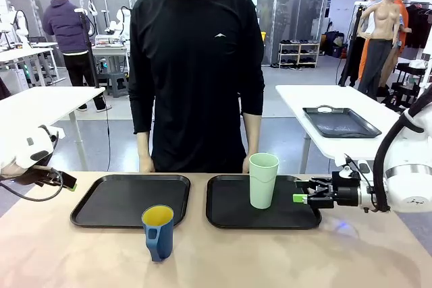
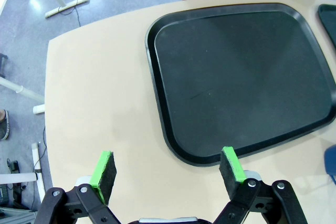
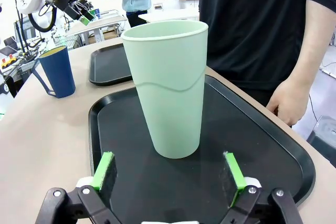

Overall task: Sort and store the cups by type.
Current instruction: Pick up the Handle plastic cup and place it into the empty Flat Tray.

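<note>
- Readable text: small white logo on the chest of the person's black long-sleeved shirt (image 1: 196, 65), too small to make out. I can't find print on either cup.
- Tall pale mint-green plastic tumbler (image 3: 168, 87): no handle, tapers toward the base, thin rim lip, a wavy raised line around the middle. It's upright.
- The tumbler stands on the right-hand black plastic tray (image 1: 229, 210), near its middle.
- Shorter dark blue mug (image 1: 158, 233): yellow inside, handle on the near side. It's upright too.
- The mug sits on the bare light wooden table (image 1: 283, 254), just in front of the near right corner of the left-hand black plastic tray (image 1: 115, 200), off both trays.
- My right claw (image 3: 169, 170): fingers spread, nothing pinched. Low over the right tray, pointed at the tumbler's base, just short of it, not touching.
- My left claw (image 2: 170, 169): fingers spread, nothing between them. Above the table at the left tray's outer edge, one fingertip lined up over the rim.
- The person's hand (image 3: 287, 100) hangs at the far table edge, beside the right tray.
</note>
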Robot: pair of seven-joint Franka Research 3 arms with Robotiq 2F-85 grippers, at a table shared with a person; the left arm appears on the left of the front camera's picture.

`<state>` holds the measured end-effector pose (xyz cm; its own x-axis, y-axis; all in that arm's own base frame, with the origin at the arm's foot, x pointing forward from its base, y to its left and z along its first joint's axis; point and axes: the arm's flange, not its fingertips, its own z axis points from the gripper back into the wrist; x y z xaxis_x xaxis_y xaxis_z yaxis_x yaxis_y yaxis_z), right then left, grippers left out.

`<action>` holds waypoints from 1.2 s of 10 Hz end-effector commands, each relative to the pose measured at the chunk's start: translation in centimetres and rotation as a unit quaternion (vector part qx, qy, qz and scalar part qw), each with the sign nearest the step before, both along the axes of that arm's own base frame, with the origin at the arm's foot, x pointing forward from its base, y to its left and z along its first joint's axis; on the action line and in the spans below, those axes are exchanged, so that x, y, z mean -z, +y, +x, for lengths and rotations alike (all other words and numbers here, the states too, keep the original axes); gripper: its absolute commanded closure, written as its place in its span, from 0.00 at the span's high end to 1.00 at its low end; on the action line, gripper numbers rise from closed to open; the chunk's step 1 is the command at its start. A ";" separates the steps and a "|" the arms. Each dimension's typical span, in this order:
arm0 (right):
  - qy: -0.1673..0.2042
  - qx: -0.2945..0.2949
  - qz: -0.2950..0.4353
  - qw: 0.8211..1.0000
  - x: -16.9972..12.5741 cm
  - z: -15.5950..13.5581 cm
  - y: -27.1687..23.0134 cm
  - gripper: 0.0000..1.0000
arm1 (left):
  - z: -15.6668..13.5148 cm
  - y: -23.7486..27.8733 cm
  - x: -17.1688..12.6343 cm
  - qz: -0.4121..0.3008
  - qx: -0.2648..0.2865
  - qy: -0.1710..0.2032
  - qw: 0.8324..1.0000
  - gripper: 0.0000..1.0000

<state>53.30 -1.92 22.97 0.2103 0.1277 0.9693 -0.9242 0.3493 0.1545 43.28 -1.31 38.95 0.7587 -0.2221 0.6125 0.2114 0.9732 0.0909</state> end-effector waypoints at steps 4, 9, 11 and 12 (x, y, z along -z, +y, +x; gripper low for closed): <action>0.000 0.000 0.000 1.000 0.0 0.0 0.0 1.00 | 0.0 0.0 0.0 0.002 -0.001 -0.001 1.000 1.00; -0.017 0.016 -0.247 0.969 -8.1 -8.5 -0.4 1.00 | 0.0 0.0 0.0 0.002 -0.001 -0.001 1.000 1.00; -0.014 0.035 -0.339 0.940 -10.0 -11.5 -0.6 1.00 | 0.0 0.0 0.0 0.002 -0.001 -0.001 1.000 1.00; -0.008 0.046 -0.379 0.924 -10.5 -12.6 -0.5 1.00 | 0.0 0.0 0.0 0.002 -0.001 -0.001 1.000 1.00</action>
<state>41.90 -3.67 32.50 0.1737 0.7136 0.6787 -0.8922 0.4057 -0.1982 43.28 -1.31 38.94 0.7588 -0.2221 0.6123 0.2115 0.9731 0.0909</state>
